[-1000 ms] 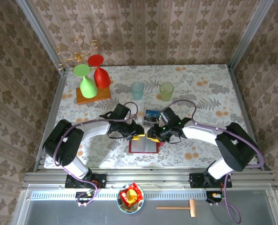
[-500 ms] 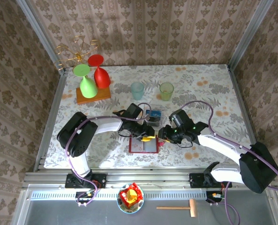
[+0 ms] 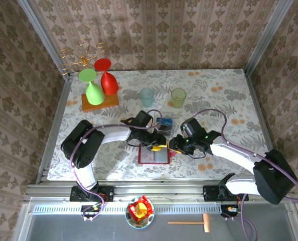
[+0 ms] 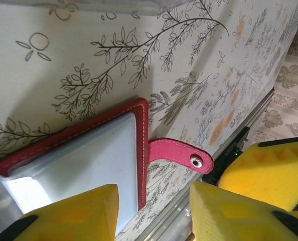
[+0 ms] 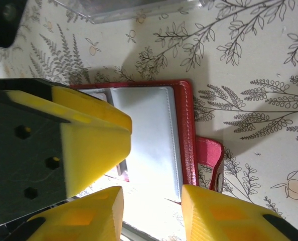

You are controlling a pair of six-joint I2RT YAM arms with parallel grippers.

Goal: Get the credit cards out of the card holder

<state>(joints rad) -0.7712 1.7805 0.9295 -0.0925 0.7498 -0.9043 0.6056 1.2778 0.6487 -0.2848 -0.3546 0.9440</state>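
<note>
Top external view: the card holder (image 3: pixel 154 156) lies unfolded on the counter (image 3: pixel 214 90). The left tool (image 3: pixel 158 147) and right tool (image 3: pixel 175 145) hover over its far edge, both parted and empty. Pressing its slick pocket (image 5: pixel 149 130) may drag it sideways.

Beige damask-papered walls (image 3: pixel 164 35) on three sides of a floral-clothed table (image 3: pixel 224 95), aluminium rail (image 3: pixel 159 191) along its near edge.

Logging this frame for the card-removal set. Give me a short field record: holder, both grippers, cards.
card holder: open flat on the table, clear pockets up, snap strap sticking out sideways
left gripper: open, above the holder's strap edge
right gripper: open, above the same edge
cards: cannot tell whether any sit in the pockets
</note>
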